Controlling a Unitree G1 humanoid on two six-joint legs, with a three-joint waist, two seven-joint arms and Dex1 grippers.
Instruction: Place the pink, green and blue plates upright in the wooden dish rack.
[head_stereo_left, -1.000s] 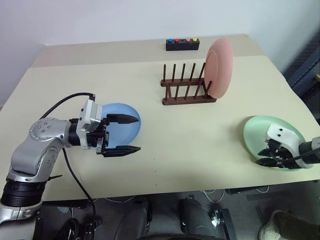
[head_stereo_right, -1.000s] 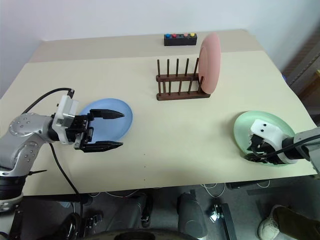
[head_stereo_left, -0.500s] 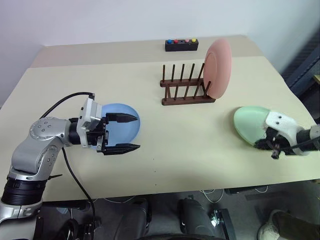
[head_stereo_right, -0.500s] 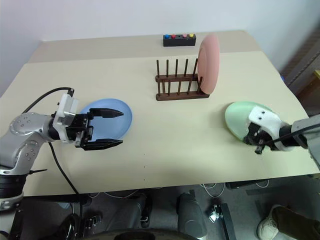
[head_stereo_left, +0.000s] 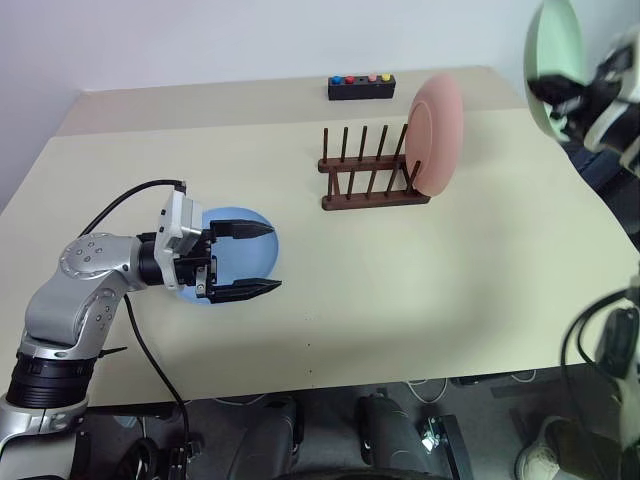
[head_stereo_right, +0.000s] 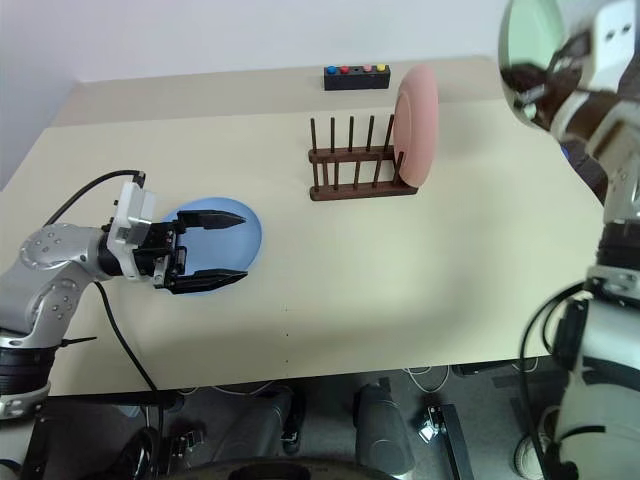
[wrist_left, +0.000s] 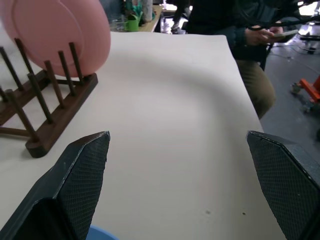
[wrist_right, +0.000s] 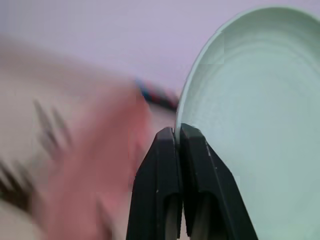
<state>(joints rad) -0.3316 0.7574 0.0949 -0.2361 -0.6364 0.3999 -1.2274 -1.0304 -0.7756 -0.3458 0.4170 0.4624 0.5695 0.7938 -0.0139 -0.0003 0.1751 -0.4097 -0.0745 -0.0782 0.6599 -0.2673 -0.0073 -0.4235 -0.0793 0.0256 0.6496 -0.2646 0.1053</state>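
Starting at our left, we see our left claw (head_stereo_left: 242, 259) hovering with its fingers spread wide over the blue plate (head_stereo_left: 232, 254), which lies flat on the table (head_stereo_left: 420, 280). Further along, the wooden dish rack (head_stereo_left: 372, 178) stands near the table's far edge, with the pink plate (head_stereo_left: 437, 136) upright in its rightmost slot and a small black button box (head_stereo_left: 362, 87) behind it. At the far right, our right claw (wrist_right: 178, 142) is clamped on the rim of the green plate (head_stereo_left: 556, 58), held high above the table.
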